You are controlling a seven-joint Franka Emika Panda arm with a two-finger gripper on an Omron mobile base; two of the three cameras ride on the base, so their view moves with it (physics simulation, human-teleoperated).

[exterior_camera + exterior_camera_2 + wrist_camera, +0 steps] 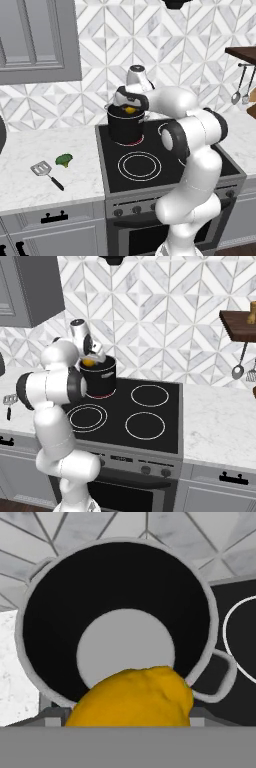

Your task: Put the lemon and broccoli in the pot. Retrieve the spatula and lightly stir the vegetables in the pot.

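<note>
The tool point(130, 107) holds the lemon point(132, 697) between its jaws directly above the mouth of the pot point(126, 127) on the stove. The broccoli point(64, 160) and spatula point(46, 173) lie on the bench.

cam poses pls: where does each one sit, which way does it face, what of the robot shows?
Left base view: behind-left, looking forward and down at pot, broccoli, spatula; arm rises lower right.
Right base view: behind-right, facing the stove; arm lower left.
Hand view: above the pot, looking in.
Shared: pot, lemon at the gripper.
</note>
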